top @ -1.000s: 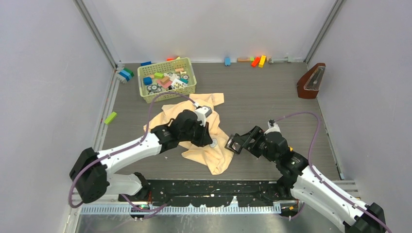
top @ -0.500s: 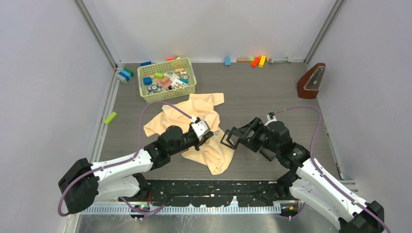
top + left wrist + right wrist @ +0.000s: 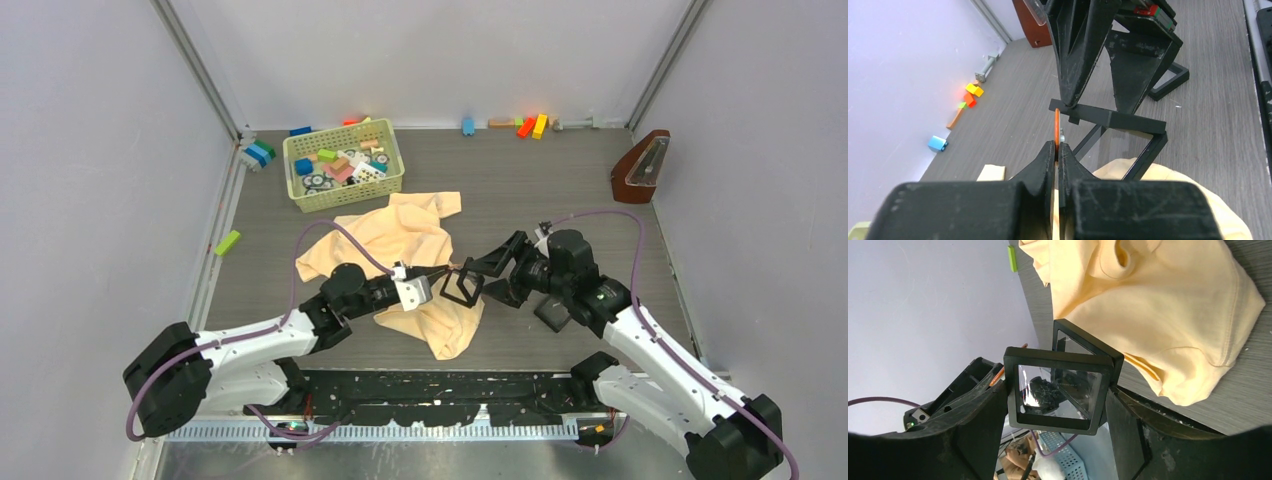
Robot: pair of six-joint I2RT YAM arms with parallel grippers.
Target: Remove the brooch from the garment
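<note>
The left gripper (image 3: 1057, 150) is clamped on the brooch (image 3: 1057, 127), held clear of the peach garment (image 3: 400, 235) below it. Just ahead, the right gripper (image 3: 1055, 410) grips an open black display case (image 3: 1058, 358). Removal looks done; stowing probably remains.

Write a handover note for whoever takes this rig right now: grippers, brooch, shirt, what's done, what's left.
Left gripper: shut on the brooch, seen edge-on between its fingertips.
Right gripper: shut on an open black frame case, held close in front of the brooch.
Garment: crumpled on the table, beneath the left gripper.
Done: brooch is off the garment.
Left: likely set it in the case, then release.
</note>
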